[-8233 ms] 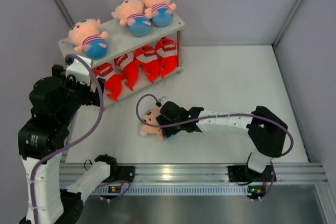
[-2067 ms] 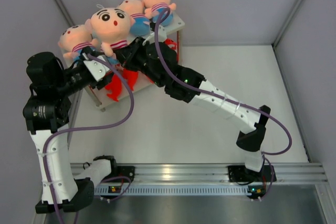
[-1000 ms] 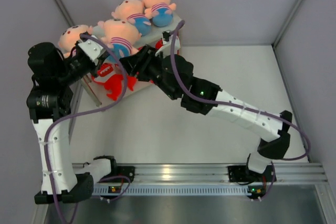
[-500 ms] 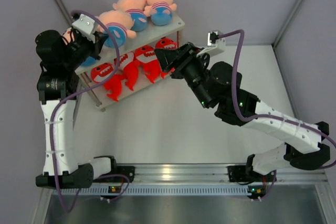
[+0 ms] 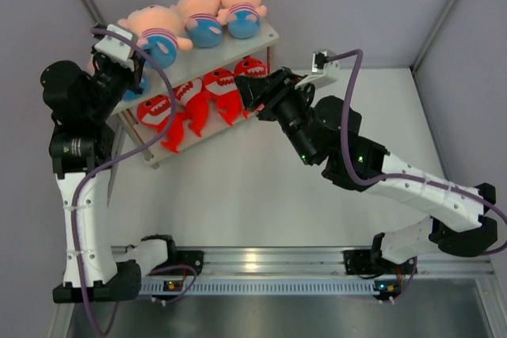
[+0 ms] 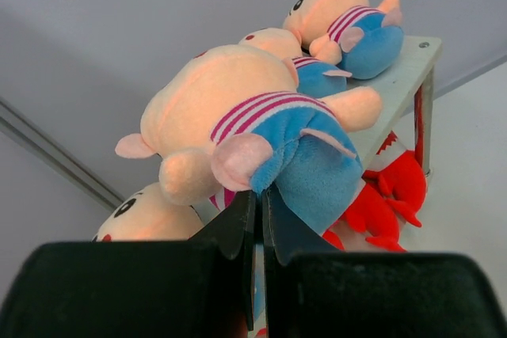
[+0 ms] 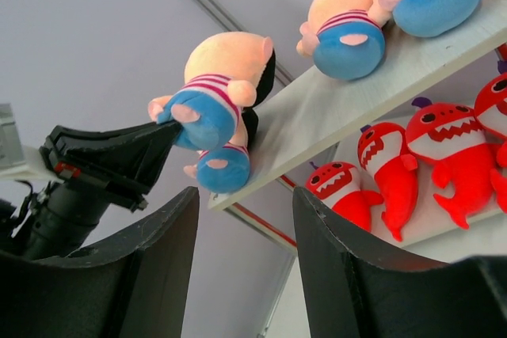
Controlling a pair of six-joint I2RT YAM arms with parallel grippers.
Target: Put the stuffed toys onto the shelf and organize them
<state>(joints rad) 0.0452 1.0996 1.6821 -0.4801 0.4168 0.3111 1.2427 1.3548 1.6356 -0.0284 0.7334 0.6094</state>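
Note:
The white two-tier shelf point(image 5: 261, 37) stands at the back left. My left gripper point(image 5: 136, 59) is shut on the blue shorts of a peach boy doll point(image 5: 154, 28) and holds it over the top board's left end. In the left wrist view the shut gripper point(image 6: 259, 192) pinches that doll point(image 6: 238, 116), directly above another doll's head point(image 6: 146, 215). Two more dolls point(image 5: 198, 17) point(image 5: 242, 7) lie further right on the top board. Several red sharks point(image 5: 194, 100) line the lower tier. My right gripper point(image 5: 247, 89) hangs open and empty in front of the shelf point(image 7: 317, 108), away from the toys.
Grey enclosure walls point(image 5: 47, 5) stand close behind and left of the shelf. The white table surface point(image 5: 238, 203) stretches from the shelf to the aluminium rail point(image 5: 277, 263) at the near edge. My right arm point(image 5: 372, 172) reaches diagonally across the table's right half.
My left gripper has carried the doll further left, over the shelf's end. The right gripper, which let go of that doll earlier, has barely moved in the last half second.

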